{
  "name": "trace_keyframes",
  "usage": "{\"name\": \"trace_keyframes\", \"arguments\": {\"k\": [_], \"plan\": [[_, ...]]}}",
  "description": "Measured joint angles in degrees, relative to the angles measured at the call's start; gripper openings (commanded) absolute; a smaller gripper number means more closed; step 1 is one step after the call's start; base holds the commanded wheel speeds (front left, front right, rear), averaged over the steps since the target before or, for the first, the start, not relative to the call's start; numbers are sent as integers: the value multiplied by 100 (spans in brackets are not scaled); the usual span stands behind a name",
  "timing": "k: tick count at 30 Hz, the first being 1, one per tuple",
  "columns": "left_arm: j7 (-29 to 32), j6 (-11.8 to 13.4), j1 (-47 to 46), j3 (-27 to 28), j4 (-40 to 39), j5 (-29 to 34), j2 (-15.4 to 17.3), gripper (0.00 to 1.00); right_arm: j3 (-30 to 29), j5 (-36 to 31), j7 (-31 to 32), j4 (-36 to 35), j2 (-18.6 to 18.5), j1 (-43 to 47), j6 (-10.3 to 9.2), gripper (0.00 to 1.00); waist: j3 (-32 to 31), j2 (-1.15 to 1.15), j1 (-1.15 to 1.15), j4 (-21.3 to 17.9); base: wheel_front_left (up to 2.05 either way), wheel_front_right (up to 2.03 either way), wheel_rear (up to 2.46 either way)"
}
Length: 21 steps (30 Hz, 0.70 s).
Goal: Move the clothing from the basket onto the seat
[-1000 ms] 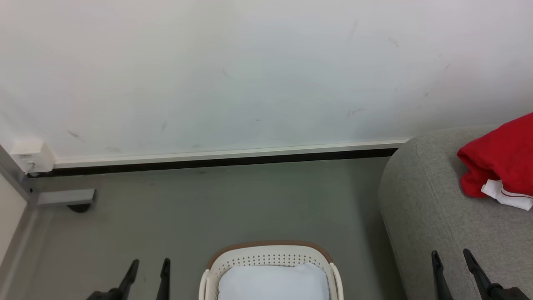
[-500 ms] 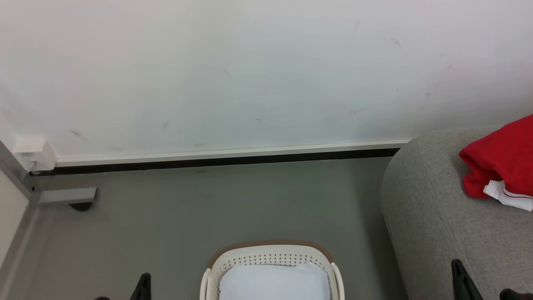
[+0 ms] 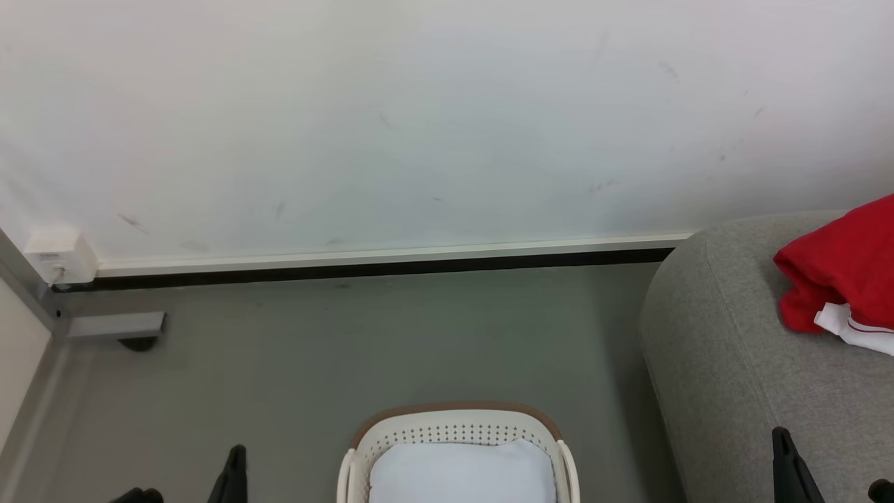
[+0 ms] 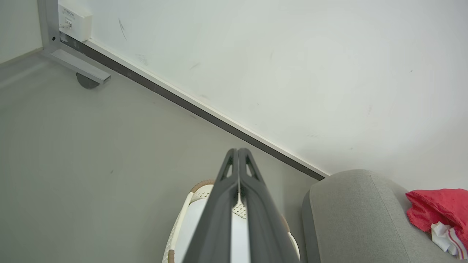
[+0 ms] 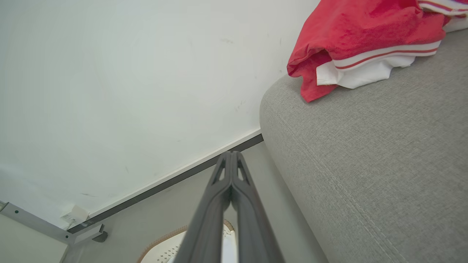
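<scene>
Clothing (image 5: 365,29) well beyond right claw (image 5: 231,154) (closed).

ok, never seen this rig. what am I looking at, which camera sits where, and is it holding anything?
It is a wheeled robot with two arms, each ending in a gripper of two long dark fingers. The head view comes from a camera on its head, looking down at the grey floor by a white wall. The other two come from a camera on each wrist, looking along that gripper's fingers. The left gripper and the right gripper are both shut, fingers pressed together, holding nothing. On the floor in front stands a cream basket with a pale white sheet in it. To the robot's right is a grey sofa, and the red clothing with white trim lies on it.
</scene>
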Motion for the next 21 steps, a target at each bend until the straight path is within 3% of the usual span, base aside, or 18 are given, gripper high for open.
{"name": "trace_keyframes", "arguments": {"k": [21], "plan": [[431,-149,-201,244,-59,-1556,-103,0,-98,1704,432,-131,-3,-196,0,0,19,0,0,44,0,0,0]]}}
